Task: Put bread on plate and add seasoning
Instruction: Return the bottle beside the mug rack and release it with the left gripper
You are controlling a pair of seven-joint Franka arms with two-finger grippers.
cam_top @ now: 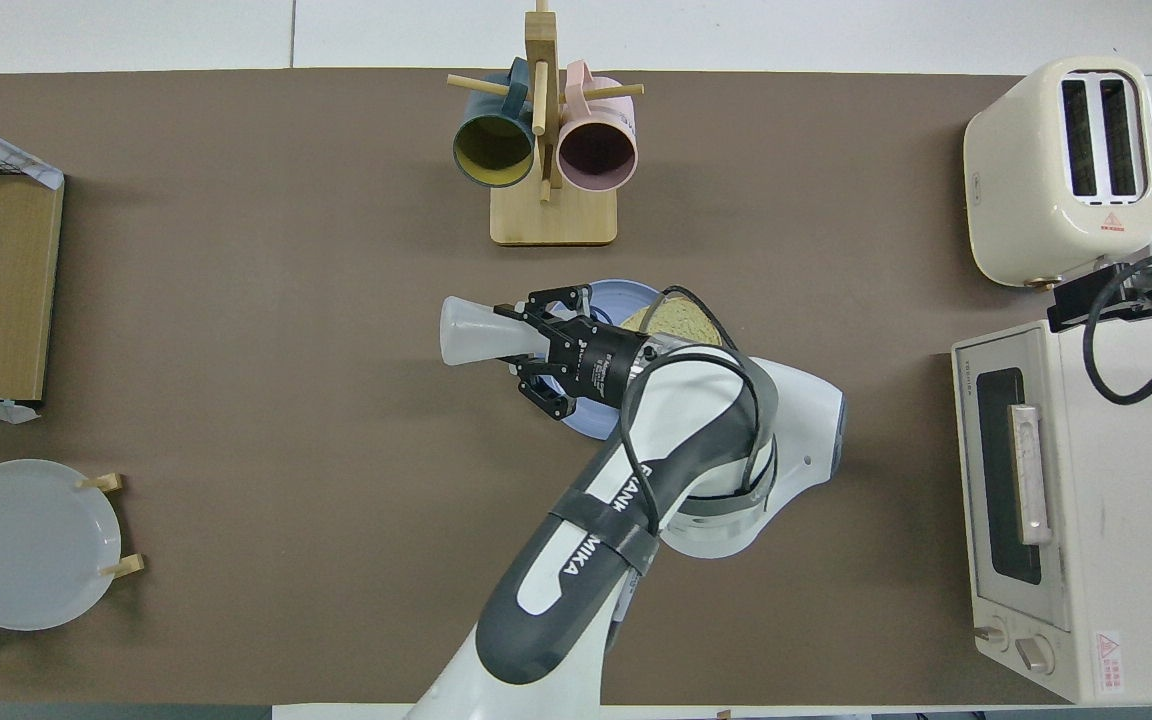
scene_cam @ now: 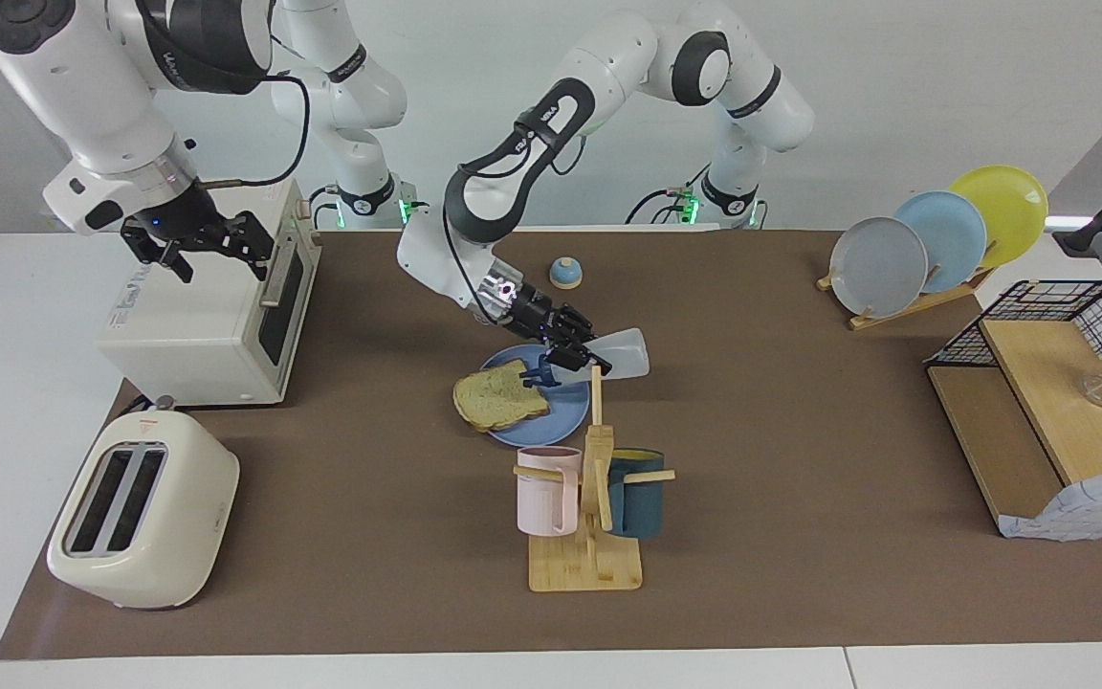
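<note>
The left gripper [scene_cam: 578, 356] has its fingers clamped on the seasoning bottle [scene_cam: 623, 351], which it holds tipped on its side in the air over the edge of the medium-blue plate [scene_cam: 551, 421]. The bottle's whitish body points toward the left arm's end of the surface, and its dark blue head shows past the fingers. In the overhead view the same gripper [cam_top: 536, 345] and bottle [cam_top: 476, 331] show just beside the plate's rim [cam_top: 591, 428].

The bread [scene_cam: 499, 399] lies on the plate, overhanging the rim toward the right arm's end of the surface. The plate rests mid-surface, nearer to the robots than the wooden mug stand [scene_cam: 589, 536] with its pink mug [scene_cam: 545, 490] and dark teal mug [scene_cam: 637, 492]. A small blue-domed bell [scene_cam: 565, 273] stands nearer to the robots than the plate.

The right gripper [scene_cam: 199, 244] waits with fingers apart, holding nothing, over the cream toaster oven [scene_cam: 211, 316]. A cream toaster [scene_cam: 142, 512] sits farther from the robots than the oven.
</note>
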